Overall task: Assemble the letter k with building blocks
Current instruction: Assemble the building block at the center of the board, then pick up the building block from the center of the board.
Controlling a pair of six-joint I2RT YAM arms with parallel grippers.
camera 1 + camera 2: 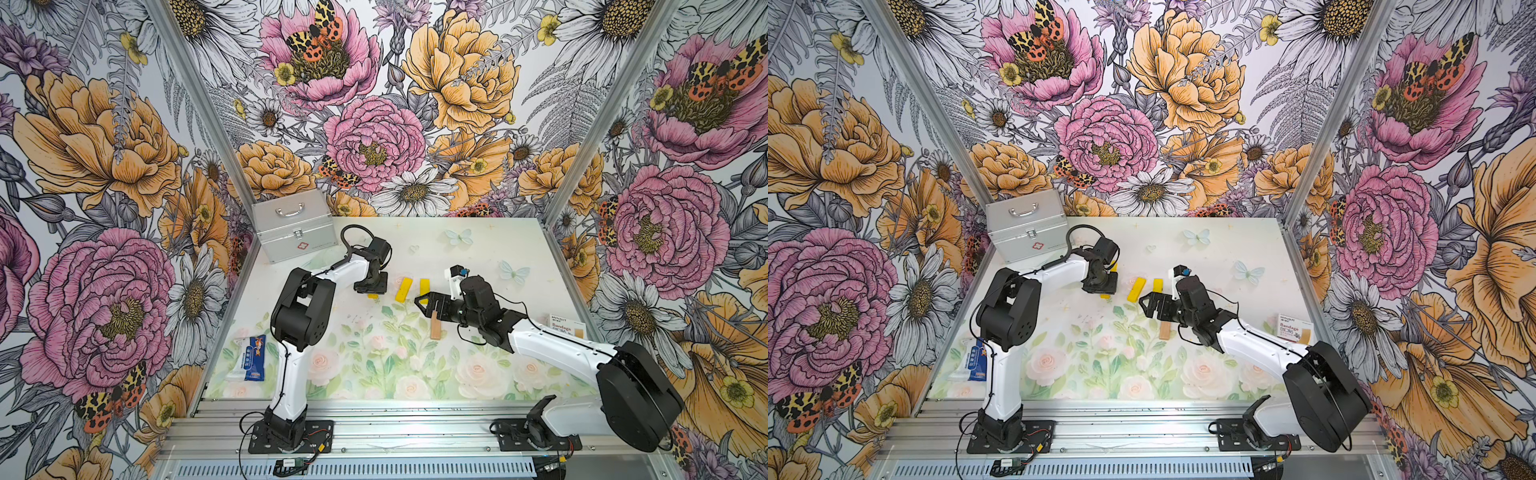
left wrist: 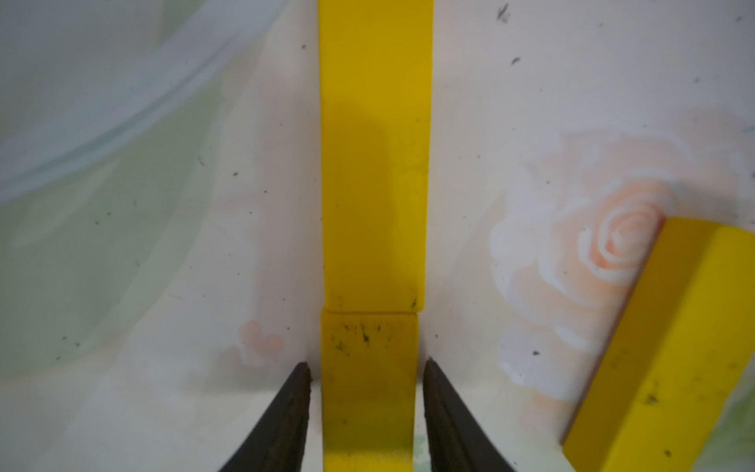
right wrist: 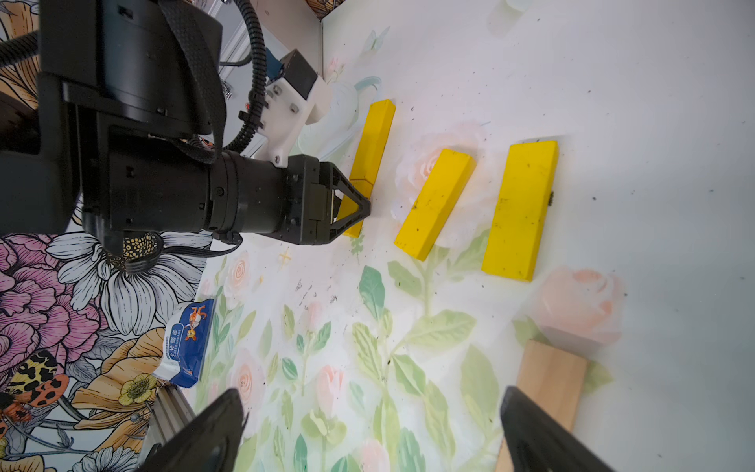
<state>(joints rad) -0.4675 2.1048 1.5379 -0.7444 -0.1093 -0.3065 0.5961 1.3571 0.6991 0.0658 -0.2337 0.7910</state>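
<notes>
In the left wrist view, the short yellow block [image 2: 367,408] and the dark fingers [image 2: 286,421] are being cut off by the frame's bottom edge. The left gripper [image 2: 367,370] is being held partly apart. The block is being straddled with a thin gap on each side, and nothing is being clamped. The block's upper end is being butted against a long yellow block [image 2: 376,163] in one straight line. A third yellow block [image 2: 674,347] is being cropped at lower right, apart from that line.

In the right wrist view, the right gripper [image 3: 374,391] is being held wide apart and empty at the bottom edge. The tan block [image 3: 549,380] is being partly hidden behind one finger. A fourth yellow block [image 3: 521,210] is being shown beside the third, right of centre.

In both top views, a rose-printed table [image 1: 478,249] is being enclosed by flowered walls [image 1: 104,124], with a silver case [image 1: 293,224] at its upper left.
</notes>
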